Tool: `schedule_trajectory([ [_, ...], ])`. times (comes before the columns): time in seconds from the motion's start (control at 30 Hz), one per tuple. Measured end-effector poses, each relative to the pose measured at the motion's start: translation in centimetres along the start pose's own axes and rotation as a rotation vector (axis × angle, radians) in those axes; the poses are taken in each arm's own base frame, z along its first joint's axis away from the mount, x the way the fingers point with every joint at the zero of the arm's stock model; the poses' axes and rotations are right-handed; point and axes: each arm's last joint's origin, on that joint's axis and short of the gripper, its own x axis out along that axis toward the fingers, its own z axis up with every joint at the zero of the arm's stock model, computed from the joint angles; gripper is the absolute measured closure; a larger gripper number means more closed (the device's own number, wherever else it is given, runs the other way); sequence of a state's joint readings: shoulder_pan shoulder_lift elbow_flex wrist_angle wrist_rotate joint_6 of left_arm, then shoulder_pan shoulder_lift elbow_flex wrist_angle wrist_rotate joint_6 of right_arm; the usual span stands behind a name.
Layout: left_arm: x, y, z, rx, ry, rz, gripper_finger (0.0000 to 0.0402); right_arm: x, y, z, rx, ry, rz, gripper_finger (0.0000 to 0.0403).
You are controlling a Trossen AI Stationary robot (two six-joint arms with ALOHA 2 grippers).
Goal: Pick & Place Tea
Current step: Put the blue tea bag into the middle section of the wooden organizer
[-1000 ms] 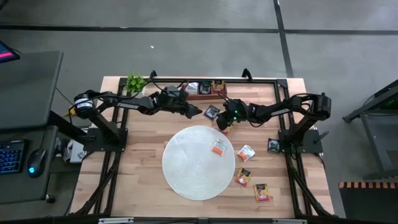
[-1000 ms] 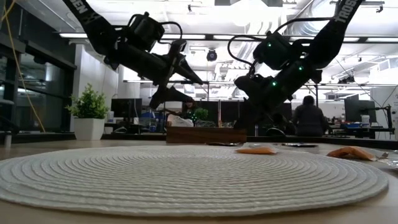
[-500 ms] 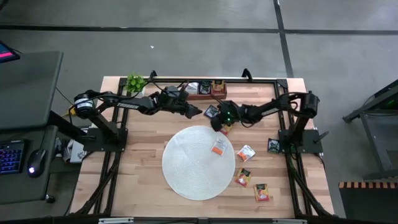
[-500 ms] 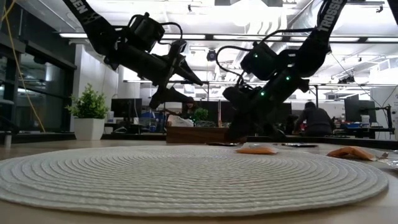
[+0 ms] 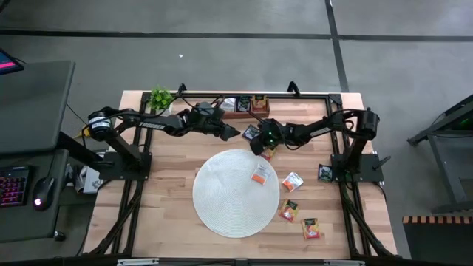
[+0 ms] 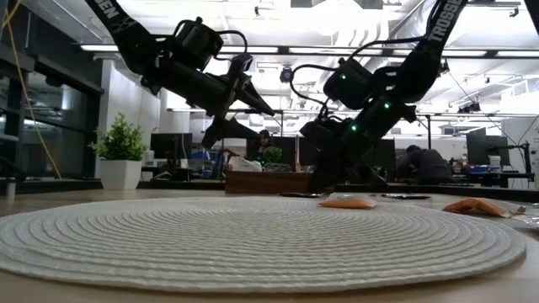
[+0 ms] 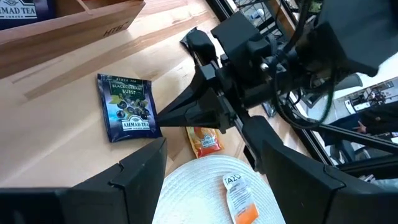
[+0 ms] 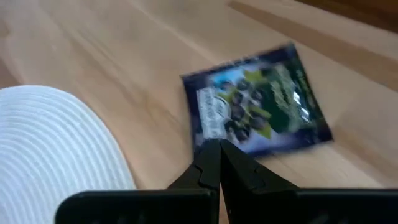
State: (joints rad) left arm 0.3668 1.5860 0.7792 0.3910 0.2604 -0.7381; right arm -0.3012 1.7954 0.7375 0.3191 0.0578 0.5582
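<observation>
A black tea sachet point(image 5: 252, 134) lies flat on the wood between the wooden tray point(image 5: 242, 112) and the round white mat point(image 5: 229, 199). My right gripper point(image 5: 256, 145) is shut, and its tips point(image 8: 217, 148) slant down to one edge of that sachet point(image 8: 255, 106). A red-orange sachet point(image 7: 204, 140) lies just under that arm. A white-and-orange sachet point(image 5: 260, 174) rests on the mat. My left gripper point(image 5: 235, 134) hovers open above the table next to the black sachet point(image 7: 127, 107), with nothing between its fingers. My right gripper's shut fingertips point(image 7: 160, 115) stand at the black sachet's side edge point(image 7: 151, 118), coming slanted down from the table's right. The sachet lies flat on the table. I cannot tell whether the tips touch it.
More sachets lie right of the mat point(image 5: 293, 181), point(image 5: 289, 210), point(image 5: 311, 227), and a black one point(image 5: 324, 172) sits by the right arm's base. The tray holds a few sachets point(image 5: 260, 101). A small potted plant point(image 5: 160, 97) stands at the far left corner.
My right gripper, staying shut, has gone down and toward the table's left, ending at the black sachet's edge. The sachets have kept their places.
</observation>
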Motion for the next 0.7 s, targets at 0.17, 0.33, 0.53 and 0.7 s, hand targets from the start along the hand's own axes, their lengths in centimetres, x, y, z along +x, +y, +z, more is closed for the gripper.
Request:
schedule_trajectory([
  [0.17,0.0,0.0,0.0,0.000,0.000,0.000,0.0143,0.1,0.4,1.3,-0.054,0.000,-0.045,0.0403],
  [0.33,0.0,0.0,0.0,-0.001,0.003,0.002,0.0143,1.2,-0.5,1.4,-0.043,0.067,-0.064,0.0403],
  [0.53,0.0,0.3,-0.3,-0.010,0.029,0.025,0.0143,2.3,0.0,0.0,-0.037,0.137,-0.035,0.0403],
  [0.7,0.0,0.4,-0.7,-0.052,0.100,0.004,0.0143,2.3,0.9,-1.0,-0.075,0.167,-0.028,0.0403],
])
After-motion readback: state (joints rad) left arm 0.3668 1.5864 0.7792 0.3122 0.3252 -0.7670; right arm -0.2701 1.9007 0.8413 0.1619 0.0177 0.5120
